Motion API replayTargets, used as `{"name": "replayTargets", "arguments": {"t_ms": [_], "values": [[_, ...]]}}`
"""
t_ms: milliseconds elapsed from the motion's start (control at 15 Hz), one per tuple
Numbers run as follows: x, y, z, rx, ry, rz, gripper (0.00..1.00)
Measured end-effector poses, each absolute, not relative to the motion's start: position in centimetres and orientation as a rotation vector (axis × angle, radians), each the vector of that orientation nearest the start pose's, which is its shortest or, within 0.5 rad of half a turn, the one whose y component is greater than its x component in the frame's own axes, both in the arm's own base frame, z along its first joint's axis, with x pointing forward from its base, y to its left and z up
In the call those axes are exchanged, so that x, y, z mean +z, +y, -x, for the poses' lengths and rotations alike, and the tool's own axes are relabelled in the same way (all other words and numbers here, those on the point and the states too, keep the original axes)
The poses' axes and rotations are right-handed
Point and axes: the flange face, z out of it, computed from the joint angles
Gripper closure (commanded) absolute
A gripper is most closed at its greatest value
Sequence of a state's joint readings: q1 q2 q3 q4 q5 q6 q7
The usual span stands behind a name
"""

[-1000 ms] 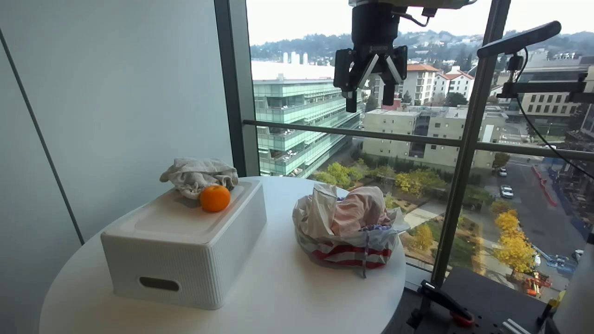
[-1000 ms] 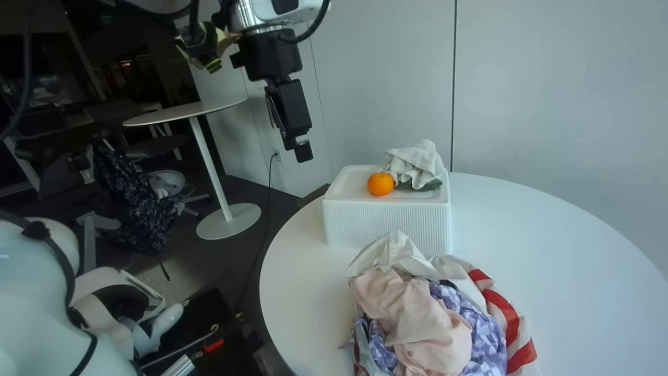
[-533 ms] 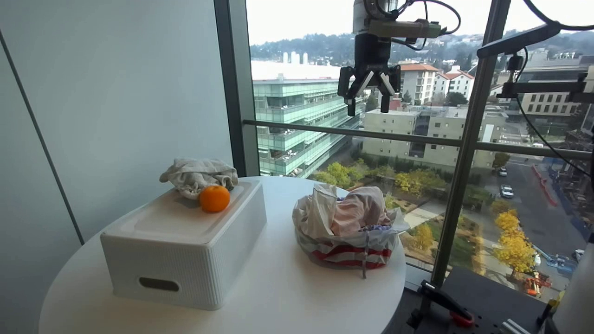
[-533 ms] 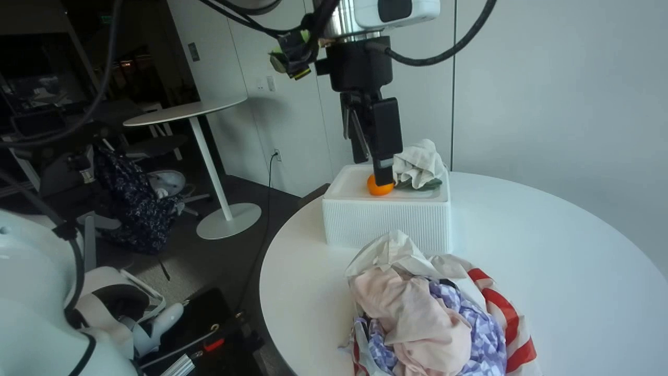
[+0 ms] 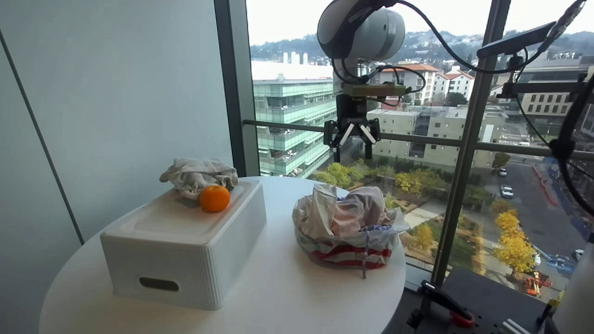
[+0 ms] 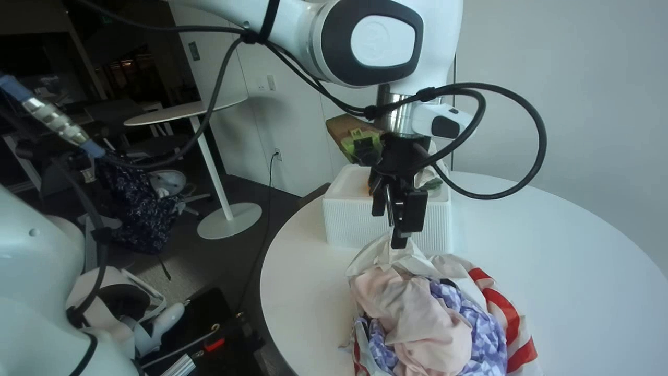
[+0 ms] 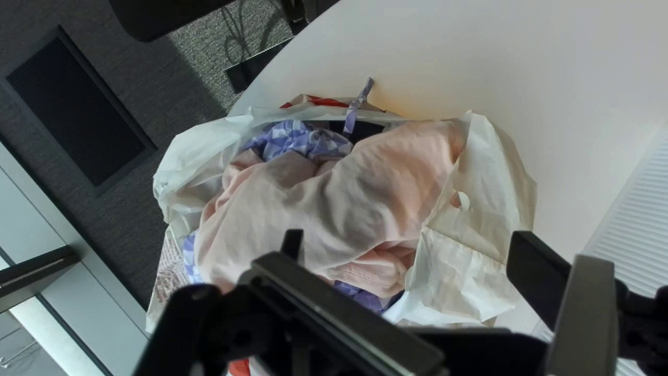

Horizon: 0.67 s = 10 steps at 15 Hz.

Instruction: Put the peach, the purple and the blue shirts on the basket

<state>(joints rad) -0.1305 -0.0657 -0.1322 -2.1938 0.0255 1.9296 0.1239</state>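
The peach shirt (image 5: 359, 211) lies crumpled inside a white plastic bag with red stripes (image 5: 350, 257). It also shows in an exterior view (image 6: 422, 324) and the wrist view (image 7: 339, 193). A purple-and-white checked cloth (image 6: 472, 324) lies under and around it, also in the wrist view (image 7: 297, 138). A separate blue shirt cannot be made out; a dark patch (image 7: 365, 129) shows in the bag. No open basket shows. My gripper (image 5: 352, 155) is open and empty above the bag, apart from the clothes. In the wrist view (image 7: 409, 245) its fingers straddle the bag's edge.
A white ribbed box (image 5: 236, 241) with a lid stands beside the bag on the round white table (image 5: 297, 297). An orange (image 5: 215, 198) and a greyish cloth (image 5: 199, 176) sit on the lid. A window is behind the bag, and cables hang from the arm.
My gripper has come down toward the bag, moving right in one exterior view and slightly left in another. It has stayed open. The clothes, bag and box have not moved.
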Motion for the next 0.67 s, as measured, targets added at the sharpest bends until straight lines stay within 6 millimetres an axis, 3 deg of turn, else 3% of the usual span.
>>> {"name": "replayTargets", "arguments": {"t_ms": [333, 667], "values": [[35.8, -11.5, -46.0, 0.41, 0.678, 2.964, 0.0], [30.1, -11.0, -43.9, 0.355, 1.003, 2.93, 0.0]]}}
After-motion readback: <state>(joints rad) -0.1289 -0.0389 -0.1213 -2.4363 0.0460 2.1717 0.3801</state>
